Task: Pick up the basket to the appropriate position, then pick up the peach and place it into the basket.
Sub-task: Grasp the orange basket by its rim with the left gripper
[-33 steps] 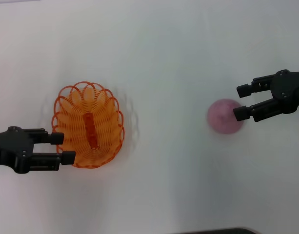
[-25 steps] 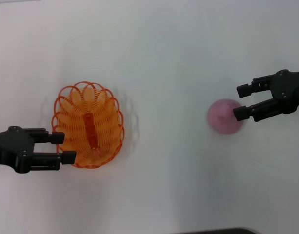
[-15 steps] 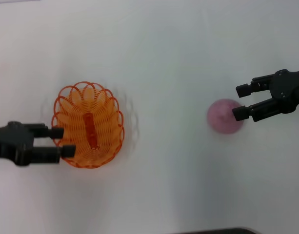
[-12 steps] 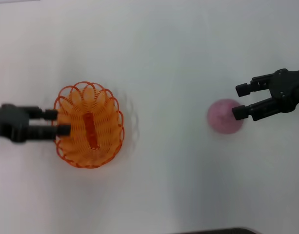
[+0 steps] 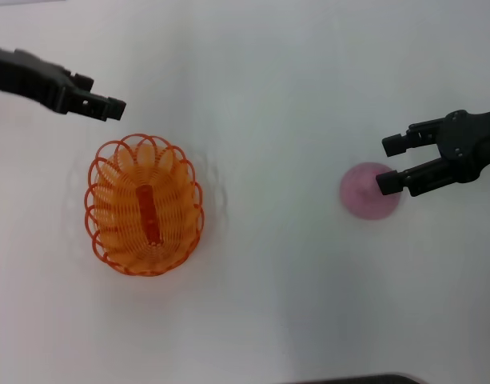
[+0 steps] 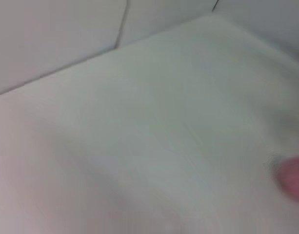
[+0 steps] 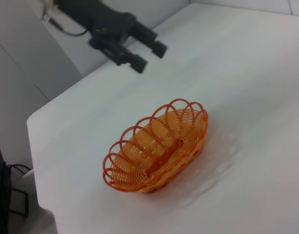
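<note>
Sitting empty on the white tabletop (image 5: 268,304), the orange looped-wire basket (image 5: 145,206) — left claw (image 5: 106,106) raised beyond it, open; right claw (image 5: 390,163) wide over the dusty-pink peach (image 5: 363,194).

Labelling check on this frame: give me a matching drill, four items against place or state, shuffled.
Items:
1. basket
2. peach
3. left tool
4. right tool

States:
A. open, one finger over the fruit's edge
B. beyond the basket, touching nothing
C. pink, on the table's right side
D. orange, empty, resting on the table

Pairs: 1-D, 2-C, 3-B, 4-A
</note>
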You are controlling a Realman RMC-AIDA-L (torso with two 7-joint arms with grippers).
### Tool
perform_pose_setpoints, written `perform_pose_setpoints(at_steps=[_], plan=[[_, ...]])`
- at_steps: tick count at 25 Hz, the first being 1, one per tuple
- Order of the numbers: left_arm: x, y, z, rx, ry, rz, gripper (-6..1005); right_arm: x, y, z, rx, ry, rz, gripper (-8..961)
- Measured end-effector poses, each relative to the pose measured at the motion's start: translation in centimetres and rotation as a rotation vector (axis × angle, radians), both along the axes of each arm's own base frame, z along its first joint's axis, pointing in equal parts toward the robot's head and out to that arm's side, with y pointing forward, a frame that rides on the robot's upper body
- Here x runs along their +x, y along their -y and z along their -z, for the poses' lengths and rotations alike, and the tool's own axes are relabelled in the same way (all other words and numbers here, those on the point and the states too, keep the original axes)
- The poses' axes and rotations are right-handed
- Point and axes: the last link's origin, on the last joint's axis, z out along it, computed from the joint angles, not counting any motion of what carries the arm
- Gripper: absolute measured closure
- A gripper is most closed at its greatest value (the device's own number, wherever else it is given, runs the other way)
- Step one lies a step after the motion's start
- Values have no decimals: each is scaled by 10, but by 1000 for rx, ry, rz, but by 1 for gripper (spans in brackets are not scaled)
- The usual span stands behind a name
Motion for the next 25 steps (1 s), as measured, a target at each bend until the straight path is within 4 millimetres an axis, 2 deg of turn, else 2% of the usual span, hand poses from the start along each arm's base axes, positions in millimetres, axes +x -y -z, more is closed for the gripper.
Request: perform_pose_setpoints(at_steps=[3,4,8,11,16,21,25], plan=[[20,-13,10,-22,-120,94,277,0,-1,1,3,0,-1,38],[29,-17,19,-43,-180,153,280,-1,-1,1,5,1,-2,39],[39,-23,44,-84,-349,260,294,-3,-3,3,5,-1,-8,39],[34,-27,66,-108,-489,324,304,-4,-4,4,5,-2,-11,39],[26,-23,96,-163,-613,398,320,-5,-4,6,7,-5,-11,38],[20,-21,109,-210,-630,392,337,-6,-5,8,11,-6,-12,38],[20,-22,113,-216,-626,377,350,-8,-6,9,13,-6,-24,39]])
